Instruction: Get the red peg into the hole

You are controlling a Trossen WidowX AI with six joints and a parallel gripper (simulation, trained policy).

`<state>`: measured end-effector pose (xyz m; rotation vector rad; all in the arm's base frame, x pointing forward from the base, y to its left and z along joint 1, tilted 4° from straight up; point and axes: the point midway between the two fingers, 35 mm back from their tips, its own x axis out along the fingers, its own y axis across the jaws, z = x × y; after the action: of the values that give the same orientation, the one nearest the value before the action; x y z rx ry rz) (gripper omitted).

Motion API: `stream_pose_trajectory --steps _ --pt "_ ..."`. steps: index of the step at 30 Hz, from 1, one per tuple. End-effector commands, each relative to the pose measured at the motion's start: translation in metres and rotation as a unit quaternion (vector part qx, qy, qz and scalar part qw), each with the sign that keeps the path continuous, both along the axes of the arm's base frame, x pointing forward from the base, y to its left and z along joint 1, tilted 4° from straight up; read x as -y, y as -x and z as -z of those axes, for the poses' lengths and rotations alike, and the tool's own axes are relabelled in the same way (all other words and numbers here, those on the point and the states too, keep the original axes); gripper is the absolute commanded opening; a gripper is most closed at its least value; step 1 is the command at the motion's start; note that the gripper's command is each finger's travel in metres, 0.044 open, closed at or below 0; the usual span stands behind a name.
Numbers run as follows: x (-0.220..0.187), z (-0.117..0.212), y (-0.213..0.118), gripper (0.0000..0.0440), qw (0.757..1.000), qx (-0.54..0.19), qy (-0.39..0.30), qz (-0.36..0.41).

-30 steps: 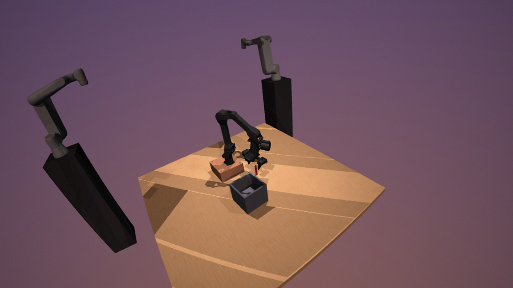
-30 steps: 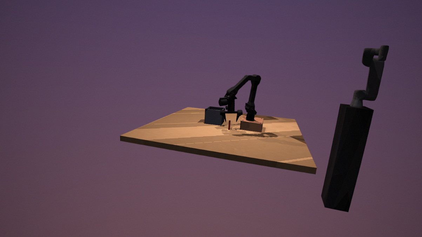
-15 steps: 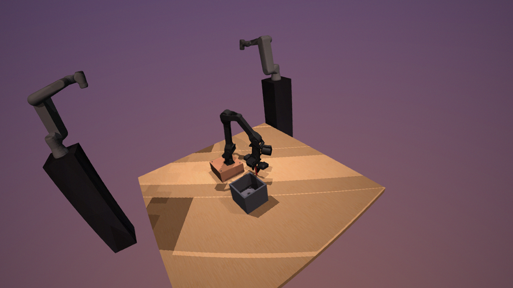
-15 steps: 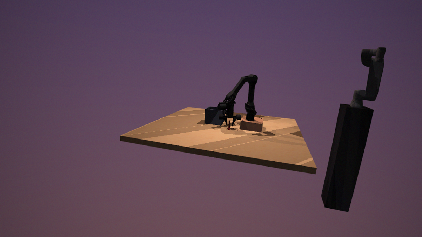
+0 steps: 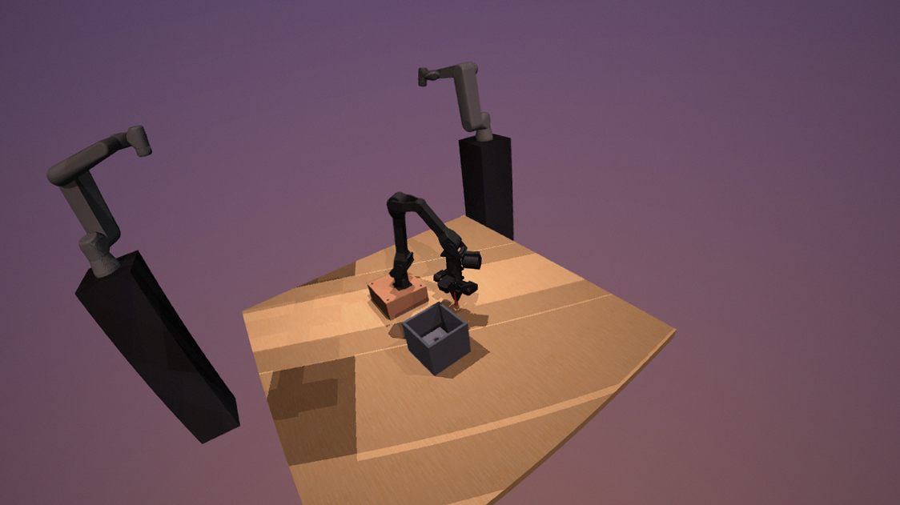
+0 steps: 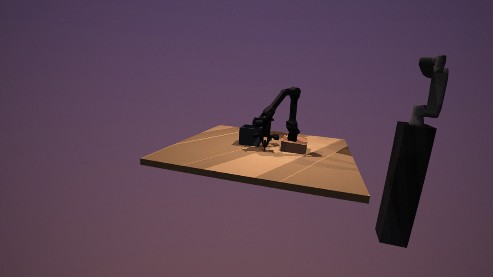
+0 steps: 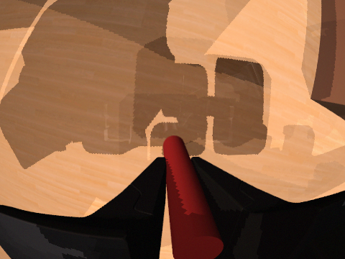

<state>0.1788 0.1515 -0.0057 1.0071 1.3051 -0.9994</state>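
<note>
The red peg [image 5: 456, 299] [image 6: 264, 143] [image 7: 190, 201] stands nearly upright between the fingers of my gripper [image 5: 455, 303] [image 6: 264, 147] [image 7: 177, 165], which is shut on it. In the wrist view the peg leans a little relative to the fingers. Its lower end is at or just above the table; I cannot tell which. The open dark grey box [image 5: 424, 349] [image 6: 246, 135] stands beside the gripper. In the top view a pale plate [image 5: 440, 332] shows at its bottom, with a small dark hole [image 5: 436, 338]. The box is not in the wrist view.
My arm stands on a copper-coloured base block [image 5: 395, 304] [image 6: 293, 147] [image 7: 334, 72] close to the gripper and the box. The wooden table [image 5: 537, 372] [image 6: 205, 154] bears them all. Grey arms on dark pillars [image 5: 157, 357] [image 5: 489, 189] [image 6: 405, 179] stand beyond its edges.
</note>
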Motion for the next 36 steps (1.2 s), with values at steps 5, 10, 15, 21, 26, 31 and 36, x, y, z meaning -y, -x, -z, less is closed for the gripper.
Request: stream_pose_trajectory --steps 5,10,15,21,26,31,36 --pt "-0.011 -0.02 -0.014 0.0 0.999 0.024 -0.027 0.007" --pt "-0.016 -0.037 -0.026 0.0 0.998 0.046 -0.045 0.006" --pt "-0.019 -0.057 -0.04 0.0 0.996 0.07 -0.058 0.003" --pt "-0.016 -0.08 -0.057 0.0 0.993 0.1 -0.063 -0.001" --pt "-0.008 -0.1 -0.07 0.0 0.991 0.118 -0.062 -0.003" --pt "0.003 -0.117 -0.083 0.0 0.99 0.132 -0.054 -0.004" --pt "0.019 -0.13 -0.094 0.0 0.989 0.142 -0.042 0.001"
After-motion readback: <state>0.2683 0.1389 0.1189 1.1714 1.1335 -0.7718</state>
